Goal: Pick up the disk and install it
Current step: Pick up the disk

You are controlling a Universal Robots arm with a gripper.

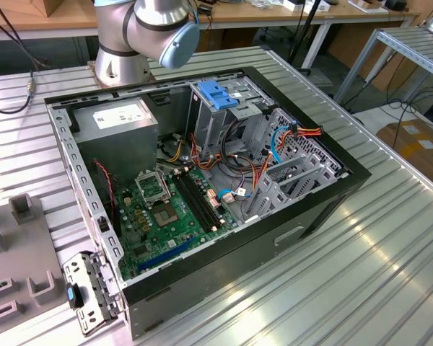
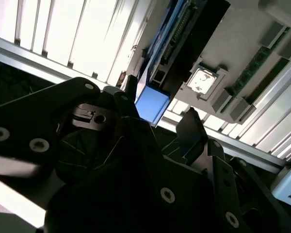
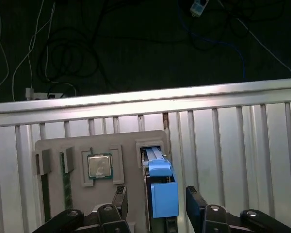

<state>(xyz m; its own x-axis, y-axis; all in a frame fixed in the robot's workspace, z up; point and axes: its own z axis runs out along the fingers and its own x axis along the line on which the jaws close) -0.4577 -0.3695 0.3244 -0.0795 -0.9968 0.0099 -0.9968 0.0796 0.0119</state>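
— Where is the disk (image 3: 163, 196)?
— On edge in a slot of the grey holder (image 3: 77, 145), near the counter's (image 3: 242, 145) edge.
— And the fingers (image 3: 120, 198)?
— Spread apart, one either side of the disk. It sits between them, ungrasped.

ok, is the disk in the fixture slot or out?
In. The disk stands on edge in the slot of the grey fixture; the open pincer straddles it, with gaps on both sides.
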